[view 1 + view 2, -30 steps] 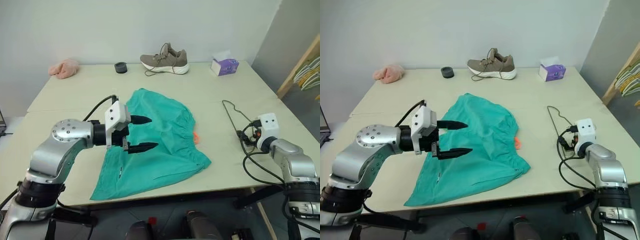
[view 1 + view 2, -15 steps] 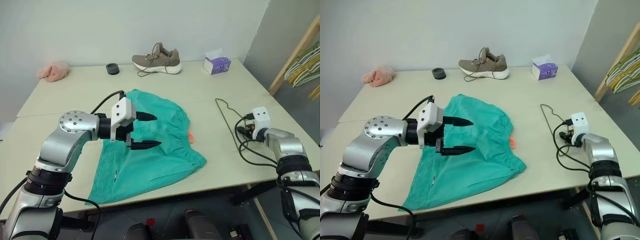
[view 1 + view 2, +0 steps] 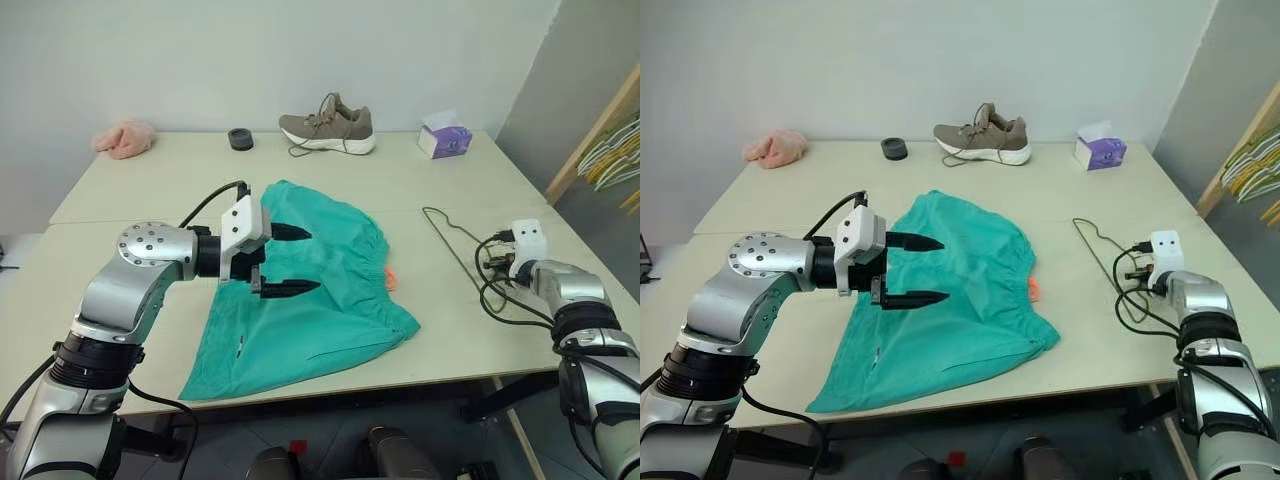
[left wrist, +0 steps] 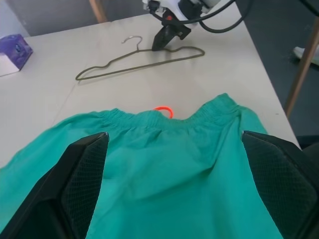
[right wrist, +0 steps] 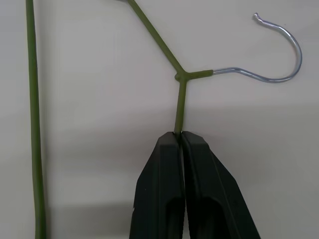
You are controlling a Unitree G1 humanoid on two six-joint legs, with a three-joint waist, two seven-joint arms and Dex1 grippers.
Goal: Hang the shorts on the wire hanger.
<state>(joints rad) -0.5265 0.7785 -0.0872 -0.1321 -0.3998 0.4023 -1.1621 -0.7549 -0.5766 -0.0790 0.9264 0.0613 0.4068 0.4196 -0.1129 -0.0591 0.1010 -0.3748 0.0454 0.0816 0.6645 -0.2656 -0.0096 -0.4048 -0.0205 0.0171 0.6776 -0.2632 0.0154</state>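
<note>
The teal-green shorts [image 3: 340,310] lie spread flat in the middle of the table, with an orange drawstring [image 3: 392,276] at the waistband on the right. My left gripper [image 3: 313,262] hovers open over the shorts' upper left part with nothing between its fingers. The wire hanger [image 4: 139,64] lies flat on the table to the right of the shorts, its hook [image 5: 279,59] pointing away from them. My right gripper [image 5: 181,137] is shut on the wire hanger's thin wire just below the neck.
Along the table's far edge sit a pink fluffy cloth [image 3: 126,138], a black roll [image 3: 240,138], a brown shoe [image 3: 328,127] and a purple tissue box [image 3: 445,140]. A wooden rack with hangers [image 3: 610,150] stands off the table's right side. Black cables loop beside my right wrist.
My right gripper went from open to shut on the hanger wire after reaching a little forward and down. The left gripper stays open above the shorts. The camera view shifted.
</note>
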